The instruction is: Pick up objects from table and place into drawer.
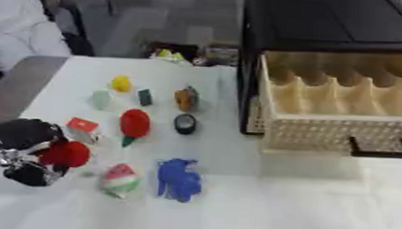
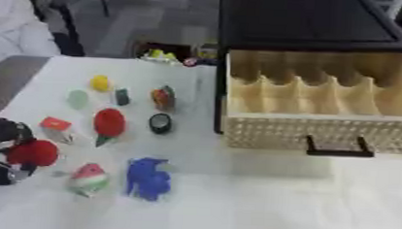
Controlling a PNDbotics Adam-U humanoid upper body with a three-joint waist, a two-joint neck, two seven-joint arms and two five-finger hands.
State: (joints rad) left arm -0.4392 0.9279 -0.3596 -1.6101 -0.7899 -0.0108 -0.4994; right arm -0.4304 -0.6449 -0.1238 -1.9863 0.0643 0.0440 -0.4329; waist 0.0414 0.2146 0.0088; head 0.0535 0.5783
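Setting: robot test lab or demonstration room. Evidence: white-topped work table (image 1: 234, 215) carrying the robot's black left hand (image 1: 24, 147); right of that hand, an assortment of small coloured toy-like props, among them a blue animal-shaped figure (image 1: 178, 179) and a red rounded piece (image 1: 135, 123); far right of the hand, an open pale wooden drawer with dividers (image 1: 340, 113) in a black cabinet (image 1: 327, 20); beyond, grey floor (image 1: 157, 22).

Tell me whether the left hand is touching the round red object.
Touching: in the left eye view the left hand curls around the round red object.
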